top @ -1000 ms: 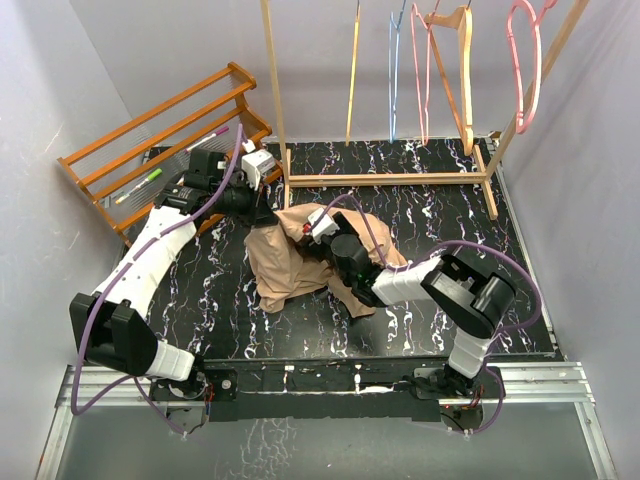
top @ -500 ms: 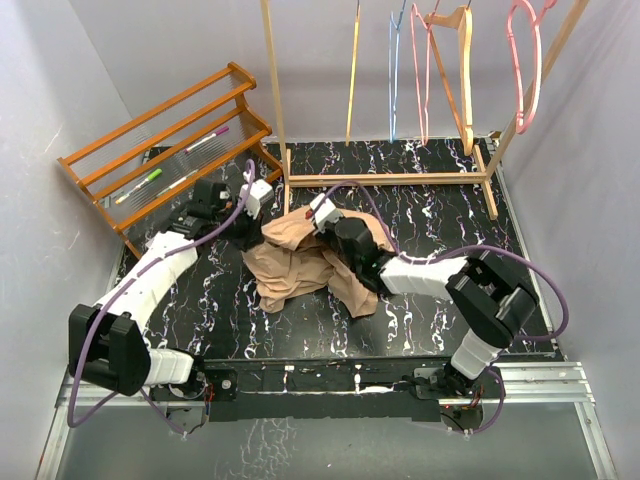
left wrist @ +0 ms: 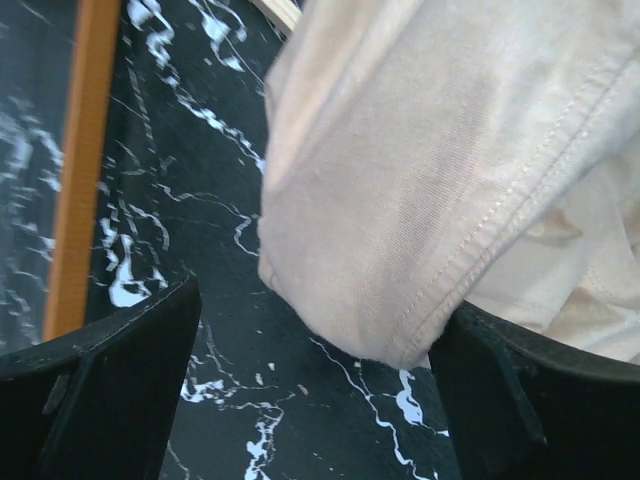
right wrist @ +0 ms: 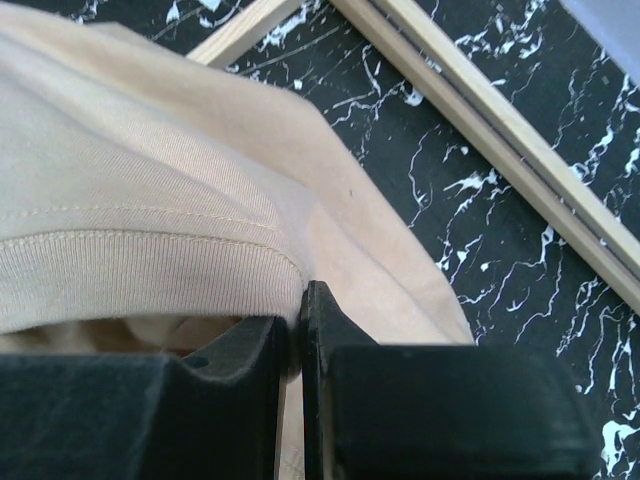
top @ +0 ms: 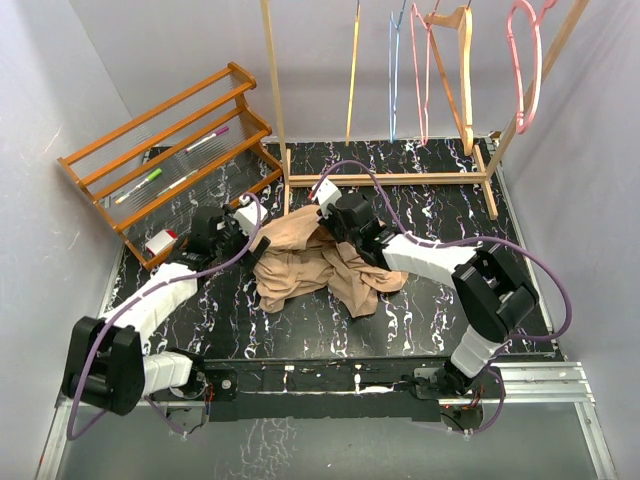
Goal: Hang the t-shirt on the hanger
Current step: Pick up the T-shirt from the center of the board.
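The grip has just changed hands. A second ago the left arm was stretched out to the far-left corner of the bundle with its claw pinched shut, and the right claw hung open over the cloth. Now the left gripper (left wrist: 315, 390) has drawn back toward the near left and its fingers stand wide apart. A stitched hem corner of the plain tan-beige cotton t-shirt (top: 300, 265) lies loose between them, gripped by neither. The right gripper (right wrist: 300, 335) has clamped narrow on a ribbed band at the far edge of the heap, which I take to be the collar.

If that's right, the shirt is now held by its neck, which is where the hanger has to enter. The left arm is free to fetch the hanger or to spread the cloth.

The shirt sits crumpled mid-table on the black marbled tabletop (top: 450, 200), just near of the pale wooden rack's base bar (top: 400, 179). It is too bunched to show a true front. The heap spreads widest left to right, with the pinched band pointing far, toward the rack.

The thin mustard-yellow hanger (top: 353, 75) is untouched on the rail, well apart from both claws. It hangs edge-on with its long line running straight down.
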### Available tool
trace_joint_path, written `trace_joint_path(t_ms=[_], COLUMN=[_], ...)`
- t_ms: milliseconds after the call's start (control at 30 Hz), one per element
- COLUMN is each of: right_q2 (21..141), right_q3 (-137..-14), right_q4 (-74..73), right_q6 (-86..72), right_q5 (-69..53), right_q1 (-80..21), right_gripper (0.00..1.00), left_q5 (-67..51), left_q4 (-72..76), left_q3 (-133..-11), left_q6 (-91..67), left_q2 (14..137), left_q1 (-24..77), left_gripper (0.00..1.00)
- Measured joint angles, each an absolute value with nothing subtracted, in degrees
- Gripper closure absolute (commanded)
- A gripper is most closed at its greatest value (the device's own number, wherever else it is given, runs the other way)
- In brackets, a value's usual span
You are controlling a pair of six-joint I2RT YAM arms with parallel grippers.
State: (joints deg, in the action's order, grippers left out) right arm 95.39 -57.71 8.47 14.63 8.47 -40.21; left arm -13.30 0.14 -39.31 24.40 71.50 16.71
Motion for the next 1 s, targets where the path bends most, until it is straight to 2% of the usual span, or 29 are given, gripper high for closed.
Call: trace_joint_path(t_ms=[267, 633, 867, 1000], right_q2=[97.4, 99.3, 99.9, 99.9], right_q3=[-58.7, -61.4, -62.2, -62.5], right_q4=[5.6, 4.4, 3.2, 3.1], right_q6=[13.2, 10.5, 9.9, 9.5], right_q5=[6.3, 2.7, 1.2, 0.9], right_q1=[-39.4, -37.4, -36.2, -36.2], right_gripper=[0.92, 0.92, 0.92, 0.92], left_q5=[-13.8, -25.1, -23.7, -21.0], left_q4=[8.1, 4.6, 6.1, 8.1], left_q3=[-35.6, -35.4, -28.4, -26.4], left_q6=[25.8, 32.4, 42.0, 45.5], left_q2=[63.3, 57.8, 52.4, 53.7], left_q1=[16.7, 17.0, 25.0, 27.7], left_gripper=[0.13, 0.18, 0.2, 0.22])
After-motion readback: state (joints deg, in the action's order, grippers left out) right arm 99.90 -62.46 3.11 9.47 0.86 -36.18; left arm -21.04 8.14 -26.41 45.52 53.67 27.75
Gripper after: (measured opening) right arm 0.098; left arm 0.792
